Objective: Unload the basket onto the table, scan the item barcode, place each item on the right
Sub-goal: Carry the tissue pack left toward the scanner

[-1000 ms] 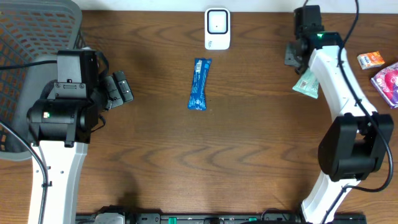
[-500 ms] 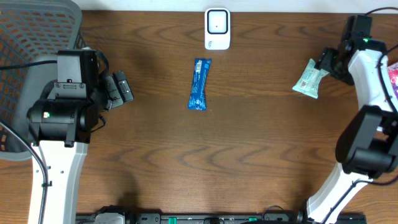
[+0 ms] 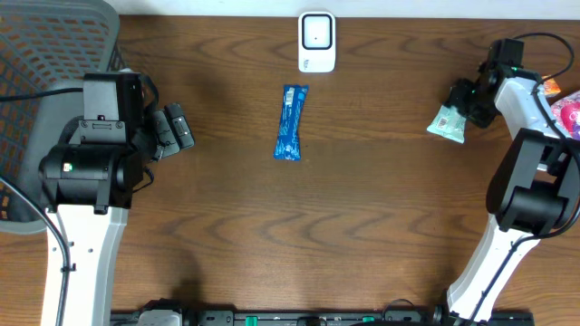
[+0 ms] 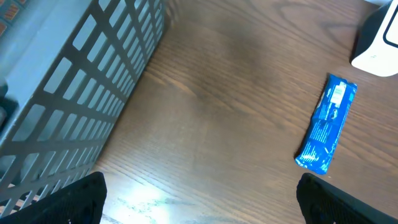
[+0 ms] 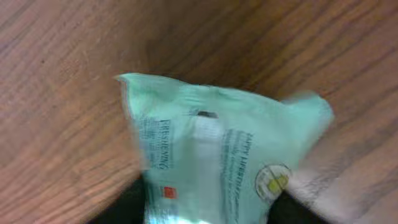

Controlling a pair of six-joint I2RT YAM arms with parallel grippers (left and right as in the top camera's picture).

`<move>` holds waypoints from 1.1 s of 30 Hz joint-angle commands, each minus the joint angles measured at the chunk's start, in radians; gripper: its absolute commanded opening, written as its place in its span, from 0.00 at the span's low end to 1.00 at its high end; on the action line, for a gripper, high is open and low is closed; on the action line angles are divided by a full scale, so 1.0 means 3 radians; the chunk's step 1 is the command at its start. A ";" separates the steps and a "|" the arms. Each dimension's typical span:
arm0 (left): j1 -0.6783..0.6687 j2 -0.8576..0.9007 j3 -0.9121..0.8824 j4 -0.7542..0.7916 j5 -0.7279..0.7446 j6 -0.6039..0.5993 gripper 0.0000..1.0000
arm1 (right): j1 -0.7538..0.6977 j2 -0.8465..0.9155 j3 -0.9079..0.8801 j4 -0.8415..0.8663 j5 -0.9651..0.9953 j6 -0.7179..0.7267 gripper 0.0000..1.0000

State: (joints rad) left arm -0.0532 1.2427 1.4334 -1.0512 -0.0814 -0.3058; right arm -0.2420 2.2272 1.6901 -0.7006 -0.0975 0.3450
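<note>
Overhead: mint-green crinkly plastic packet [image 3: 447,122] on brown wooden bench [image 3: 362,217], right side, at the tips of the right pincer [image 3: 465,100] — long axis running on from them; white boxy scanner [image 3: 316,41] well apart.
Left wrist: left pincer [image 4: 202,208] spread wide, empty, far off; scanner at top right.
Right wrist: packet between dark fingers [image 5: 115,208]; clamped or not — cannot tell.

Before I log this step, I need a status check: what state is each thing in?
Light green plastic packet: on wooden table, slightly crumpled.
Long blue foil bar: lying flat, untouched.
White boxy scanner: standing at far edge.
Grey mesh plastic basket: upright, contents unclear.
Left gripper: open, empty.
Right gripper: at the packet, grip unclear.
</note>
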 commanded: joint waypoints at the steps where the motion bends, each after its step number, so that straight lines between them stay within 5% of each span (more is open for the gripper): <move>1: 0.0011 0.0010 0.0036 -0.0011 -0.0031 0.0045 0.98 | -0.0025 0.0134 -0.0011 -0.0017 -0.0097 -0.0081 0.02; 12: 0.0011 0.0010 0.0036 -0.0013 -0.0031 0.0045 0.98 | 0.0266 -0.0320 0.0258 -0.0373 0.0601 -0.0221 0.01; 25: 0.0011 0.0010 0.0036 -0.0013 -0.0031 0.0045 0.98 | 0.1633 -0.0262 0.0315 -0.0557 0.4023 -0.0318 0.01; 33: 0.0011 0.0010 0.0036 -0.0013 -0.0031 0.0045 0.98 | 0.2111 0.0378 0.0315 -0.0838 0.3733 -0.0028 0.04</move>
State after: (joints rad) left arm -0.0532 1.2427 1.4334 -1.0512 -0.0814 -0.3058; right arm 0.3408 2.2543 1.7779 -0.9329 0.9939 0.2760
